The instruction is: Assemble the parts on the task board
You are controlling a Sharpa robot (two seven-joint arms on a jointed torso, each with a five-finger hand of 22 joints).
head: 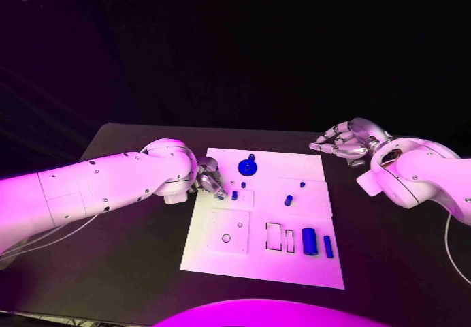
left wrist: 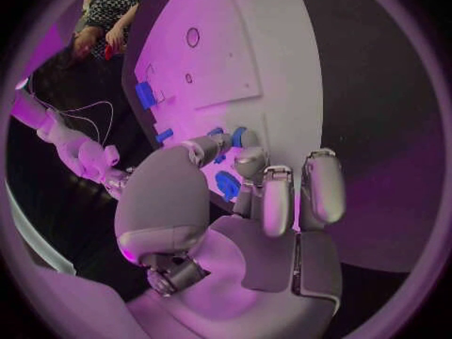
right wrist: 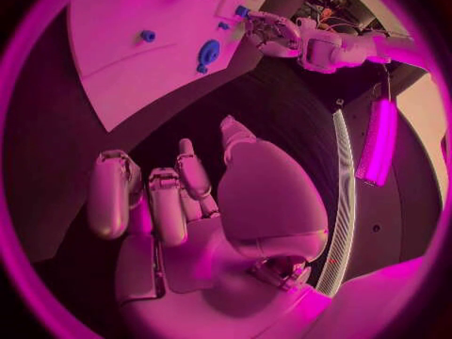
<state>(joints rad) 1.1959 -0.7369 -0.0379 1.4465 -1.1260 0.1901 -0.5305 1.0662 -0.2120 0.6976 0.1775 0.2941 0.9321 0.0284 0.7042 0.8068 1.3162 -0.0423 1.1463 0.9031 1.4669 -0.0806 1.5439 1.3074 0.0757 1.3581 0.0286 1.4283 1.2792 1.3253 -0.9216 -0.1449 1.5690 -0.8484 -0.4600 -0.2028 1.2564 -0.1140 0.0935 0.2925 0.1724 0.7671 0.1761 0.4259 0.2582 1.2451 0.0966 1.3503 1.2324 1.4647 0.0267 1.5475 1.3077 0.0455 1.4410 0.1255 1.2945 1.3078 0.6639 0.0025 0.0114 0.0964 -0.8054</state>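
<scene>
- Head view: a white board (head: 295, 262) lies in the middle of a black table (head: 128, 272), with small blue parts scattered on it.
- The left hand (head: 207, 178) sits at the board's left edge, in the far half, fingers curled down over a small blue peg (head: 235, 195).
- In the left wrist view the left hand's fingertips (left wrist: 247, 162) close round blue pieces, but I cannot tell whether anything is truly pinched.
- The right hand (head: 344, 142) hovers off the board's far right corner, above bare table, fingers loosely spread and holding nothing.
- A round blue knob (head: 248, 166) stands near the far edge, just right of the left hand.
- Two more small pegs (head: 288, 200) stand toward the middle.
- A thick blue bar (head: 309, 241) and a thin bar (head: 328, 246) lie side by side near the right edge, in the near half, next to two empty slots (head: 273, 236).
- A round hole (head: 226, 238) shows in the near left panel.
- Likely step: the left hand is working the peg by its fingertips. Doing it well probably means a firm pinch, keeping the peg upright and moving straight up or down.
- Room: the knob is close to the left fingers, so a sideways sweep could knock it. Open table lies left and right of the board, and the near half of the board is free for reaching.
</scene>
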